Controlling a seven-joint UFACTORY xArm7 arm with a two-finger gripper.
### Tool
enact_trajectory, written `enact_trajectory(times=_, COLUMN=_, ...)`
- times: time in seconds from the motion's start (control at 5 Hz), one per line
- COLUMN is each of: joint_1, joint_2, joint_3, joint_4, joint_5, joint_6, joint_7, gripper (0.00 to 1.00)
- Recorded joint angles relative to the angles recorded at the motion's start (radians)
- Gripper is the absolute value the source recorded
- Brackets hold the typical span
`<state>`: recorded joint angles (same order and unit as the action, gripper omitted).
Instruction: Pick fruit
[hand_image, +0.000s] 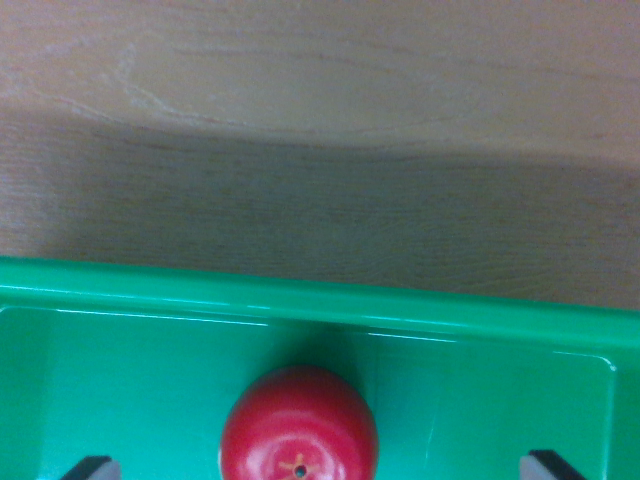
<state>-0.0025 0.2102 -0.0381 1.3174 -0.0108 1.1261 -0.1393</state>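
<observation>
Fruit: a red apple (298, 428), glossy, lying in the green tray at the bottom middle of the wrist view, its brown stem end facing the camera; the lower part is cut off by the frame edge
Claw (315, 470): two dark fingertips (92, 467) show at the bottom corners, one on each side of the apple and apart from it, so the claw stands spread wide and grips nothing
Tray (320, 300): bright green plastic, shiny, its raised rim crossing the whole view just above the apple; the floor inside is smooth and bare around the fruit
Tabletop (320, 120): light wood grain, beyond the tray's rim; a broad dark shadow covers the band next to the tray, while the far strip at the top lies in brighter light
Room: nothing beyond the tabletop is in view
</observation>
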Motion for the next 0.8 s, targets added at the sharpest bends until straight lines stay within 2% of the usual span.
enact_trajectory(times=0.2, joint_1=0.0000, joint_2=0.000, joint_3=0.000, joint_4=0.000, joint_5=0.0000, joint_6=0.000, joint_7=0.000, gripper=0.00)
enact_trajectory(times=0.4, joint_1=-0.0008, joint_2=0.022, joint_3=0.001, joint_4=-0.037, joint_5=-0.0004, joint_6=-0.047, joint_7=-0.007, gripper=0.00)
enact_trajectory(times=0.6, joint_1=-0.0008, joint_2=0.022, joint_3=0.001, joint_4=-0.037, joint_5=-0.0004, joint_6=-0.047, joint_7=-0.007, gripper=0.00)
enact_trajectory(times=0.8, joint_1=-0.0015, joint_2=0.044, joint_3=0.002, joint_4=-0.073, joint_5=-0.0008, joint_6=-0.093, joint_7=-0.013, gripper=0.00)
